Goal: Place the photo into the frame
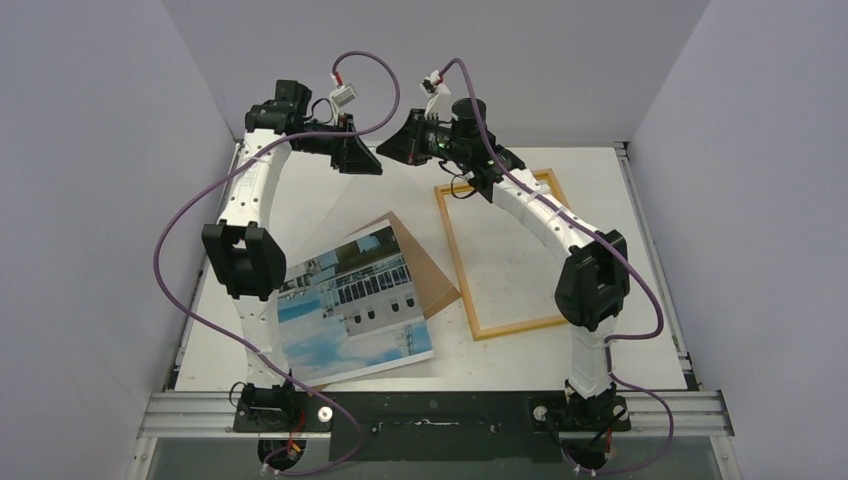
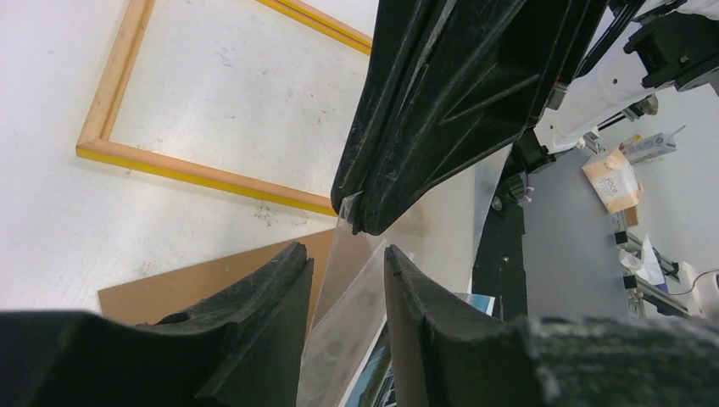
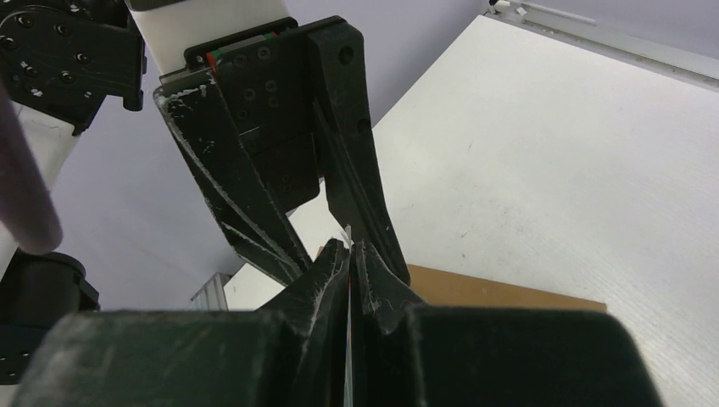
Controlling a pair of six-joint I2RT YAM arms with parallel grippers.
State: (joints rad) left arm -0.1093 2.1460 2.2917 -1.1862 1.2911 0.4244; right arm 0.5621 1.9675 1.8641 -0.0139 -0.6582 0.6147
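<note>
The photo point(image 1: 350, 305) lay flat at the table's point(image 1: 600, 200) 7 o'clock, covering part of a brown board point(image 1: 425, 265). The frame point(image 1: 457, 262) lay at the photo's 2 o'clock, wood side up. Toward 12 o'clock, the right gripper point(image 3: 349, 254) pinched a clear sheet point(image 2: 339, 331), which passed between the left gripper's point(image 2: 343, 263) parted fingers.

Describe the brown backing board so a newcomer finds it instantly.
On the white table, look between the thin wood-coloured rectangular frame and the paper photo of a pale building. The flat brown cardboard board lies there, partly under the photo's corner. Unlike its neighbours, it is plain, solid and unprinted.
</note>
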